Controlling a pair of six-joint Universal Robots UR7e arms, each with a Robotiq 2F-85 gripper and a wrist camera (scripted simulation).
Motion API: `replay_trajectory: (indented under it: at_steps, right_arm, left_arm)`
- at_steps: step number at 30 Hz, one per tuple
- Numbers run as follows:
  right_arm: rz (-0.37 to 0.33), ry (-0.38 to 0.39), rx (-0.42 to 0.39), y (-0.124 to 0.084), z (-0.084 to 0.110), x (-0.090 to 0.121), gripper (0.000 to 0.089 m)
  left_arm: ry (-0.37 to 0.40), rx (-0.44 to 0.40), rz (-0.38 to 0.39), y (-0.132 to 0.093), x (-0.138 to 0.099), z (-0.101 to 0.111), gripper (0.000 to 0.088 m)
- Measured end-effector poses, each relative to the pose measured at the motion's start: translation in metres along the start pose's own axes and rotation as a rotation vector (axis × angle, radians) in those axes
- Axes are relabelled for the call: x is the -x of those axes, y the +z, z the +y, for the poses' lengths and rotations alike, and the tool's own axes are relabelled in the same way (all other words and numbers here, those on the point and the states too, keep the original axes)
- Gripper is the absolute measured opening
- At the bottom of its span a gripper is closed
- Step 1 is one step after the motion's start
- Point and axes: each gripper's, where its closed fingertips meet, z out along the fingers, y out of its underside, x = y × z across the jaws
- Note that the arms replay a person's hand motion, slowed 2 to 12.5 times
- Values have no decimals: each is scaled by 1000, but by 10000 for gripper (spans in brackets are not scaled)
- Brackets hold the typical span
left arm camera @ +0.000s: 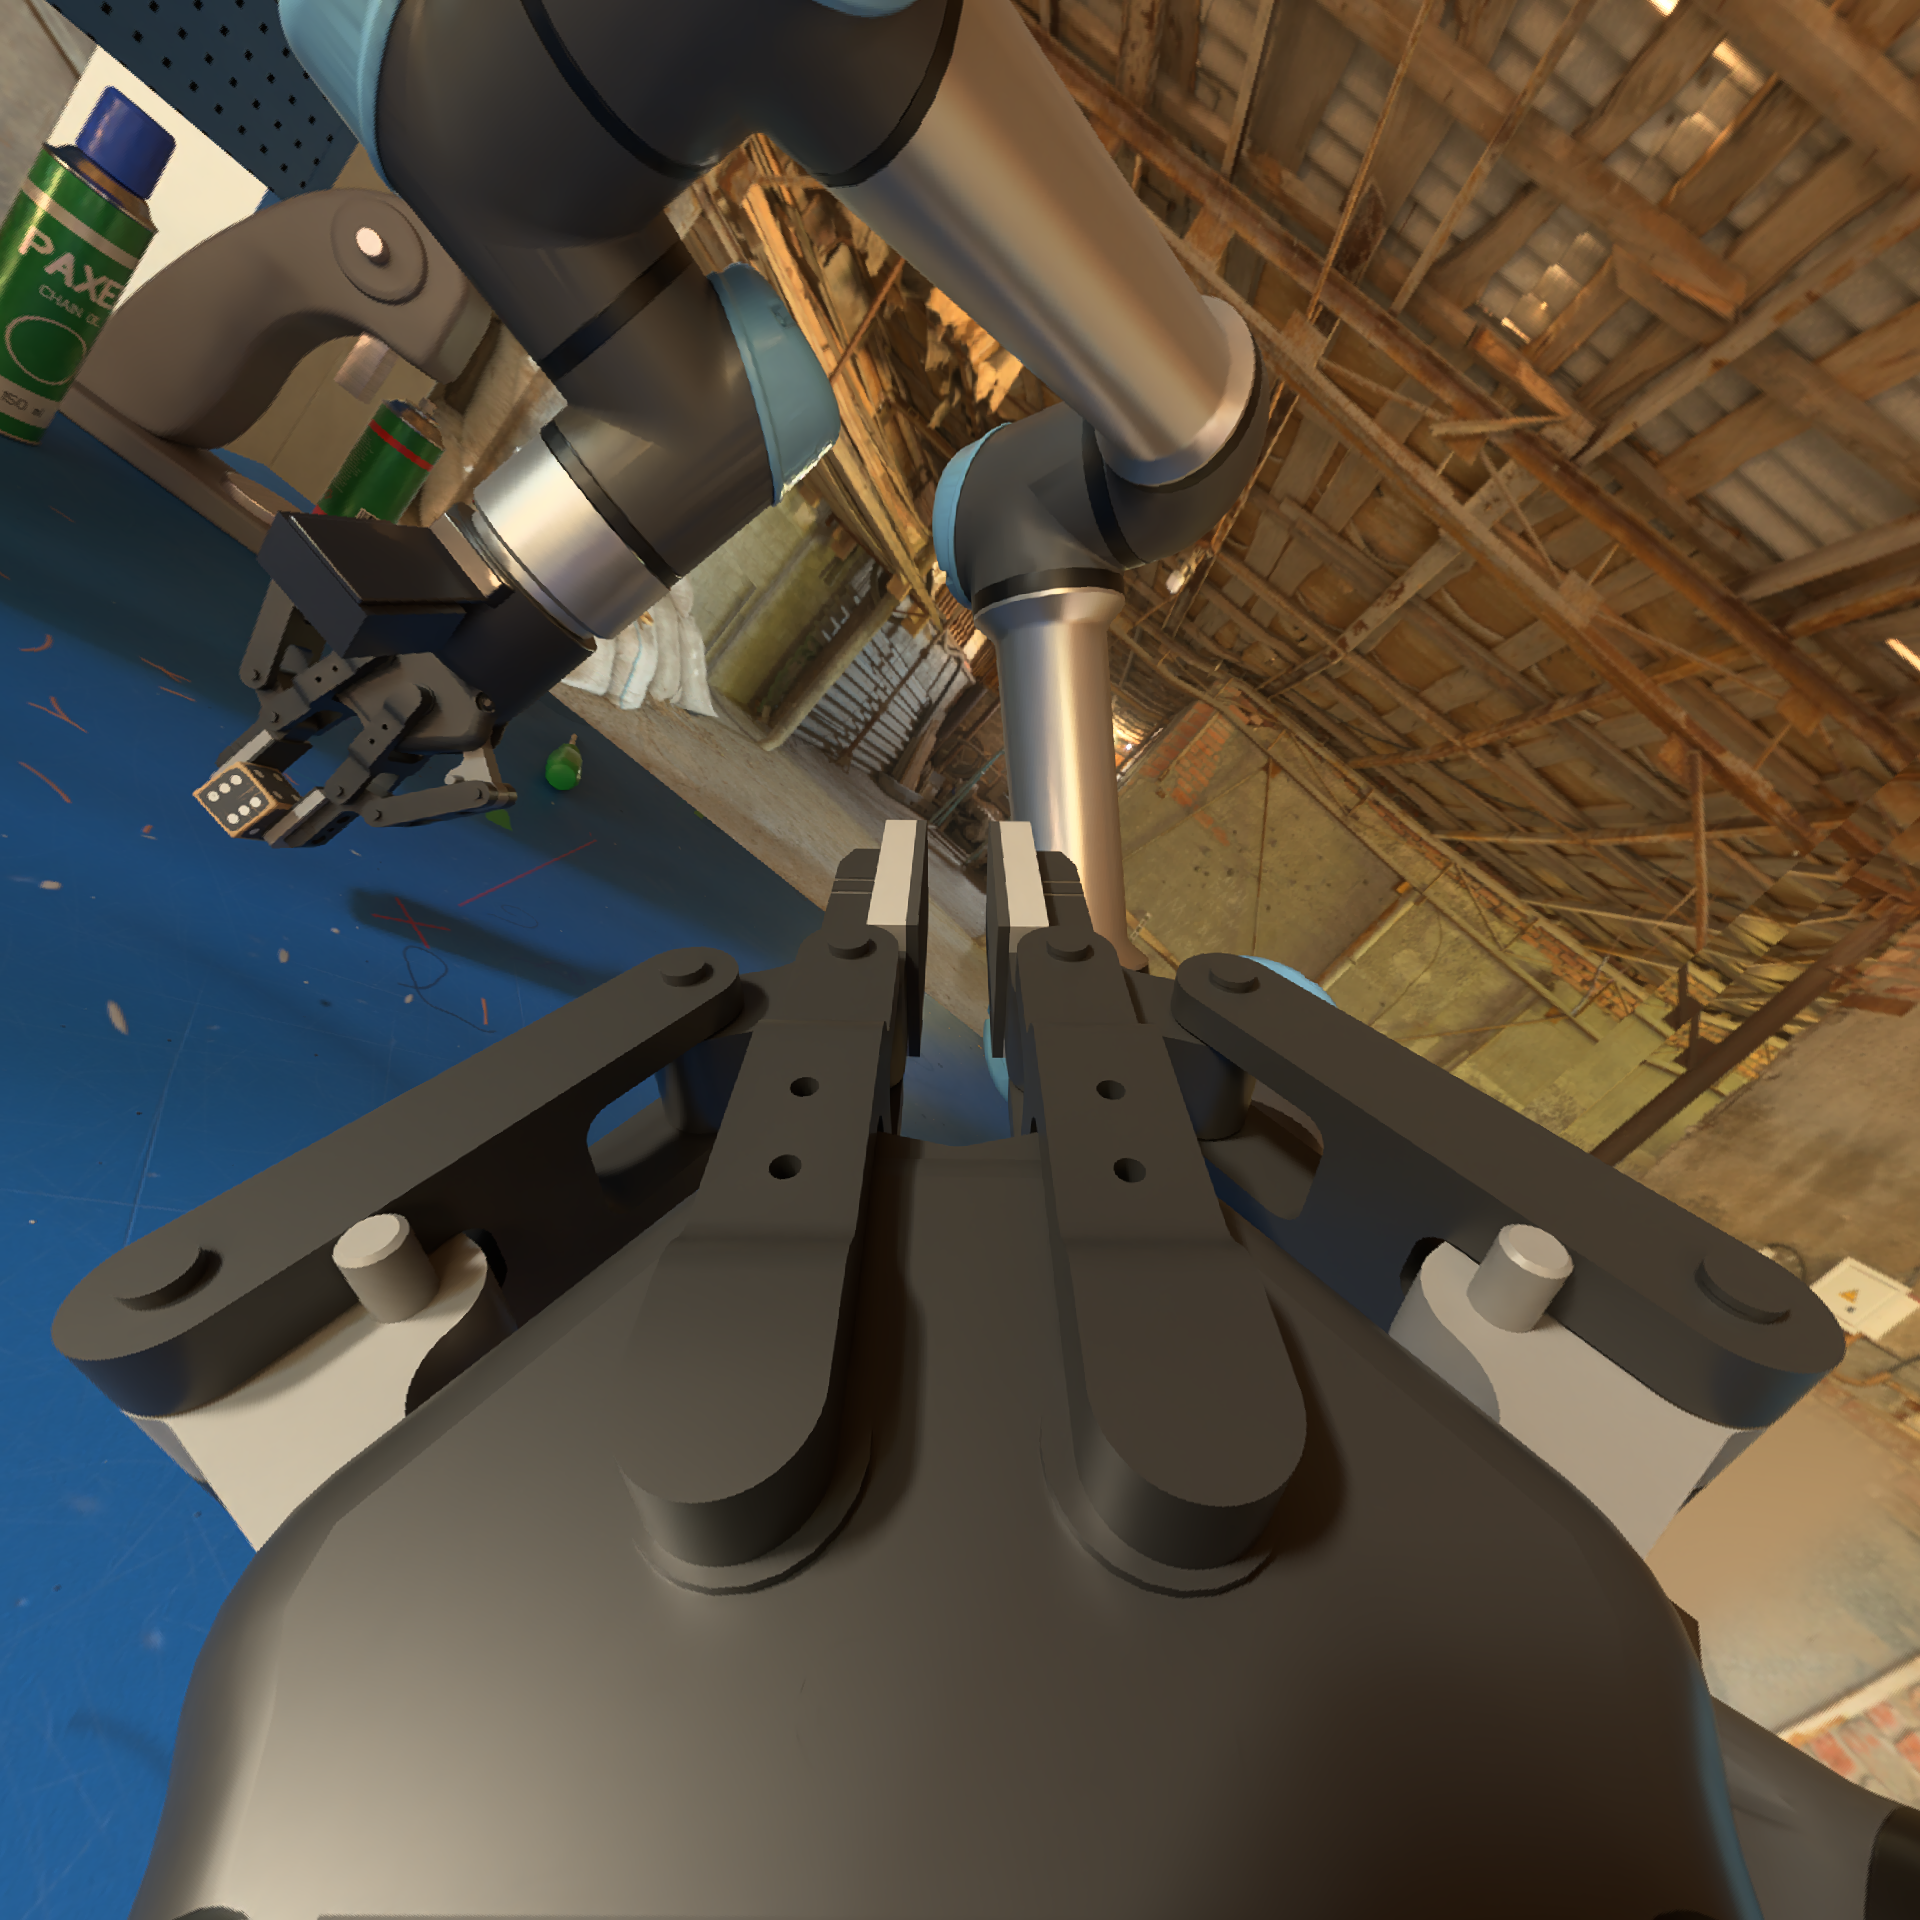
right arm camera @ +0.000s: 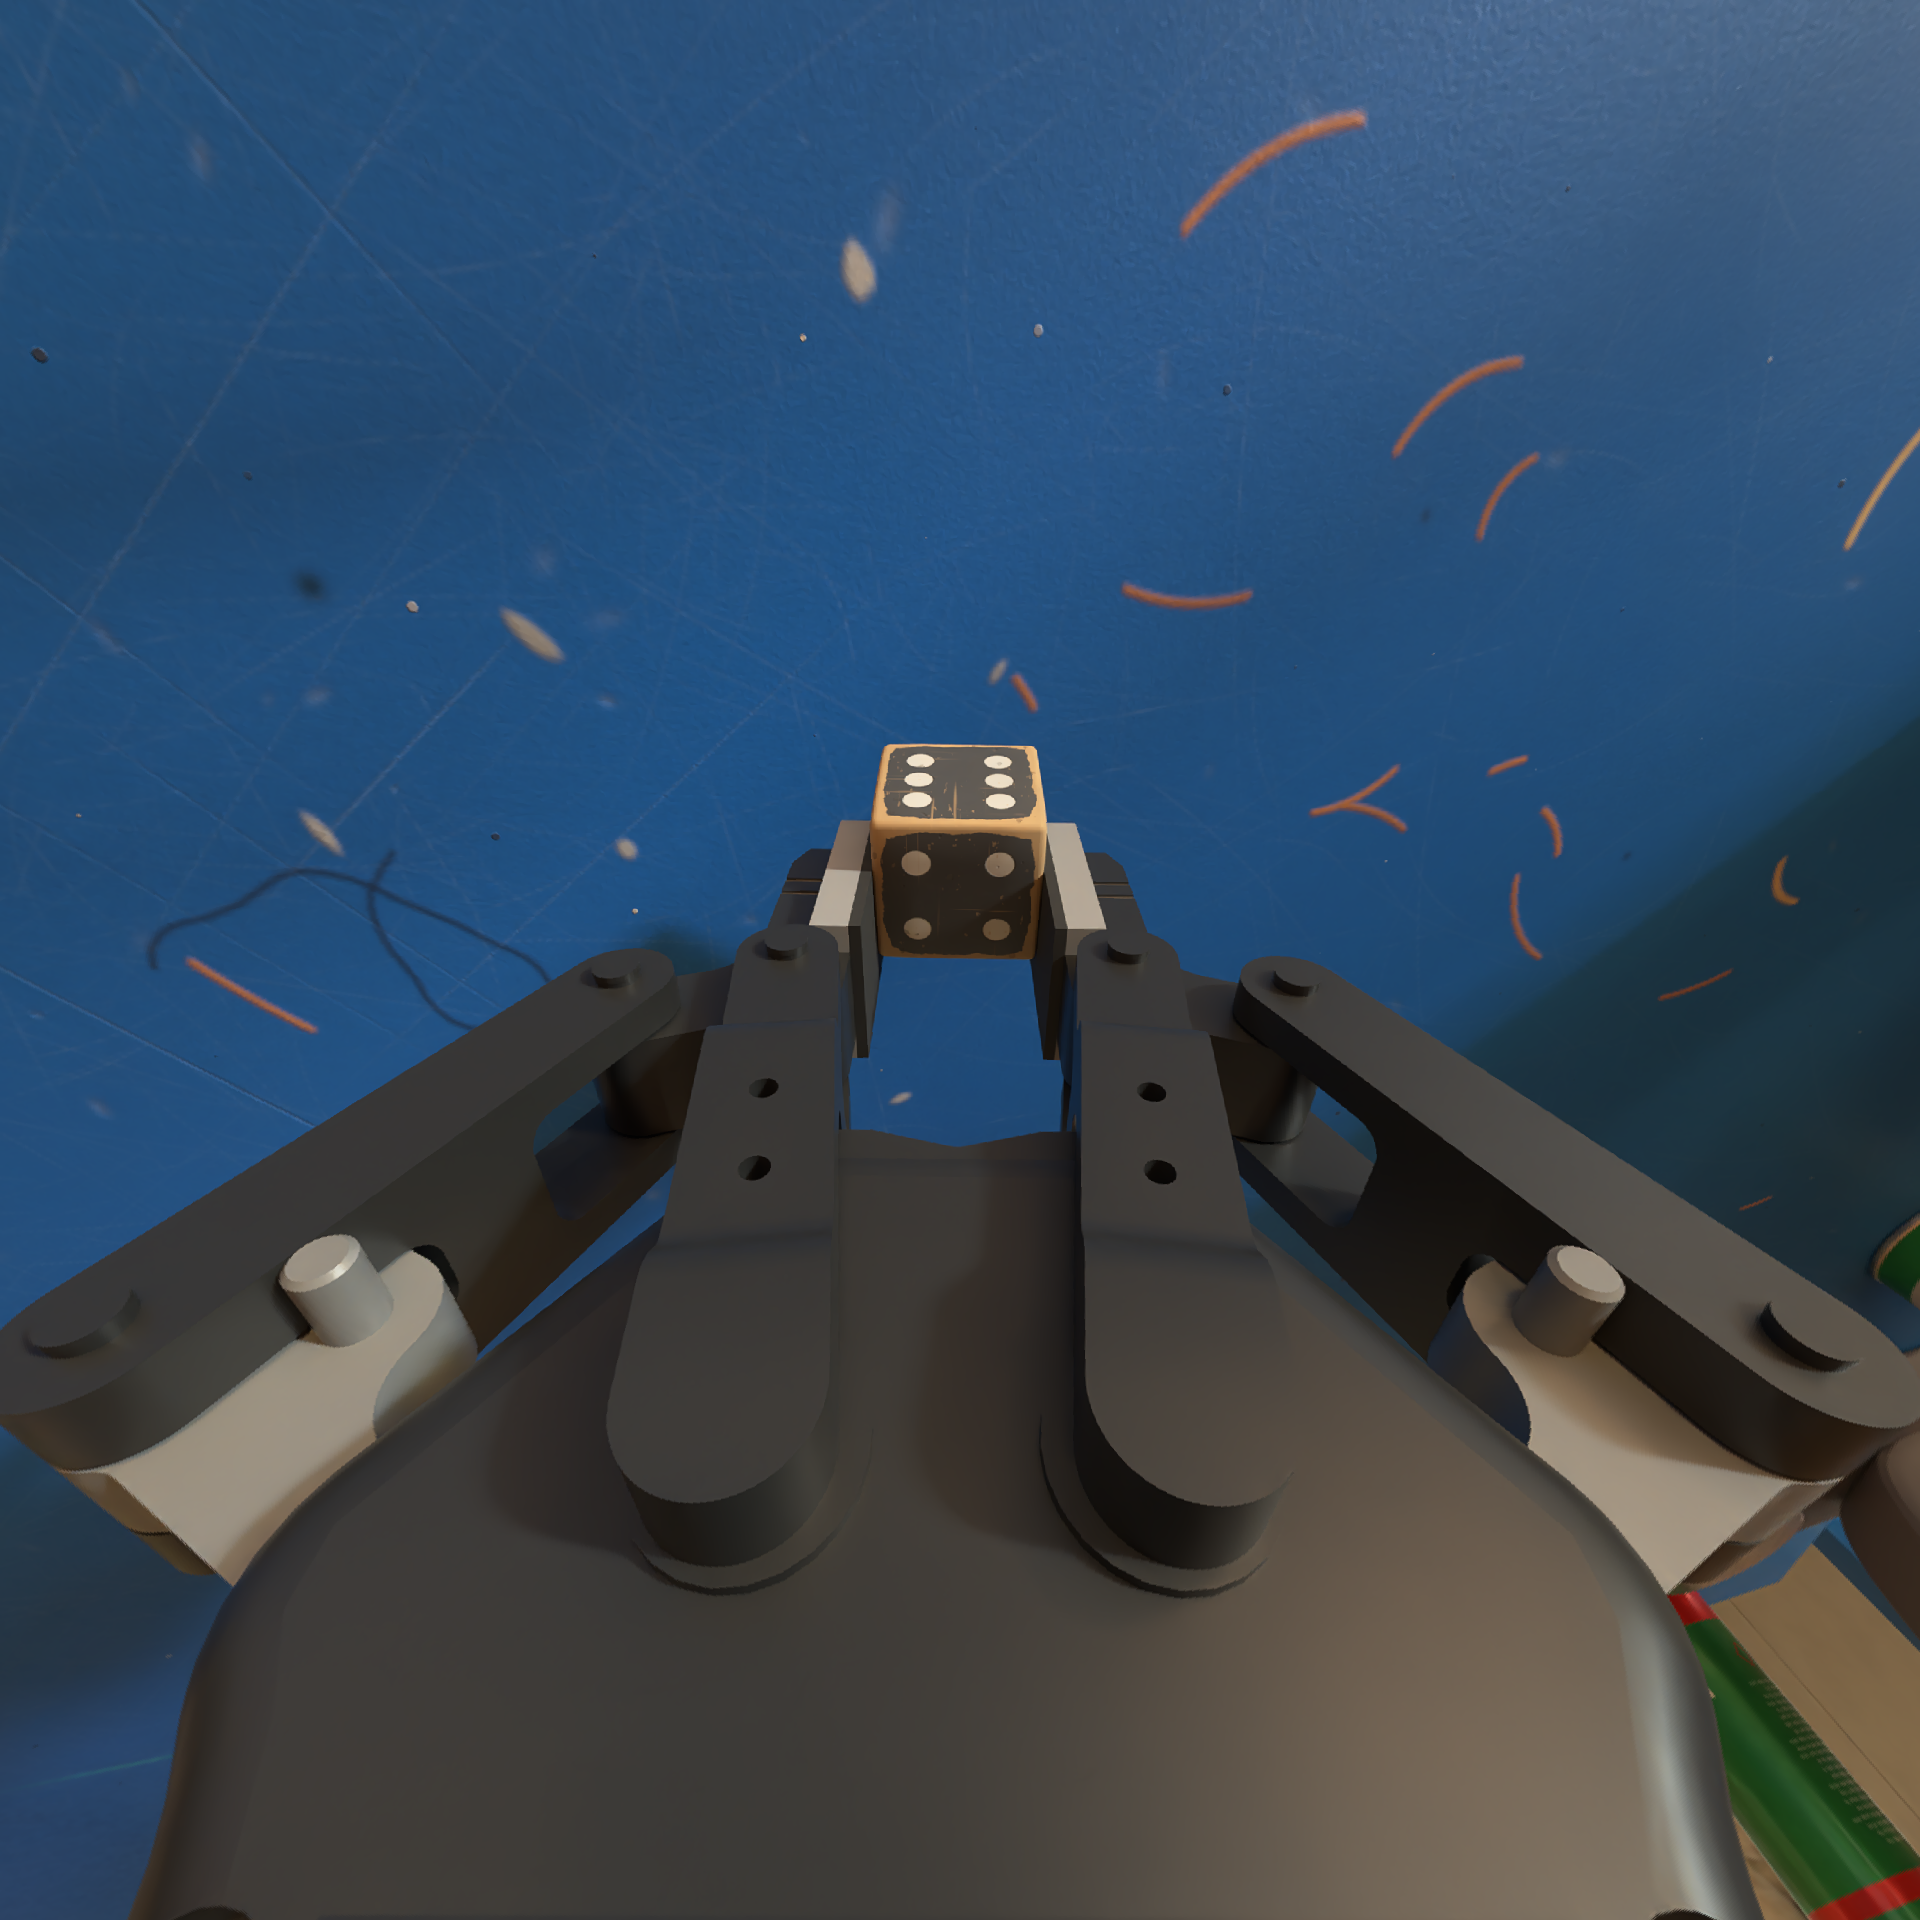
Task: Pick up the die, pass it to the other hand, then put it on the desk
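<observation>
1. Right gripper [right arm camera: 956, 894] fills the near field of the right wrist view; its jaws are clamped on the die [right arm camera: 956, 862], one pad on each of two opposite side faces, at the very fingertips.
2. Die: small cube, black faces, pale pips, worn tan edges. Four-pip face toward the camera, six-pip face beyond it. From the left wrist view the die [left arm camera: 237, 798] looks close over the blue surface [left arm camera: 208, 1039]; cannot tell whether it touches.
3. Left gripper [left arm camera: 958, 883]: jaws nearly closed, a narrow gap between the pads, nothing held. It points away from the surface, well apart from the die.
4. Handling judgement: likely light and rigid, no give under the pads. Flat parallel faces suit a pinch; rounded worn edges could let it twist if gripped off-centre. Fingertip hold is shallow.
5. For the pass: the free faces are the four-pip one, the six-pip one and their opposites; the left jaws must open wider first.
6. Green spray cans [left arm camera: 73, 260] stand toward the far edge of the surface, clear of the work.
</observation>
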Motion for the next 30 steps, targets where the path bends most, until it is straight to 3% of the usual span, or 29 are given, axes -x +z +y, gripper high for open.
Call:
replay_trajectory:
  at_steps: [28, 30]
  right_arm:
    - [-8, 15, 24, 7, -1, 2, 250]
    - [-16, 24, 26, 7, -1, 2, 384]
  left_arm:
    - [11, 27, -21, -2, -1, 1, 105]
    - [12, 31, -29, -4, -1, 0, 106]
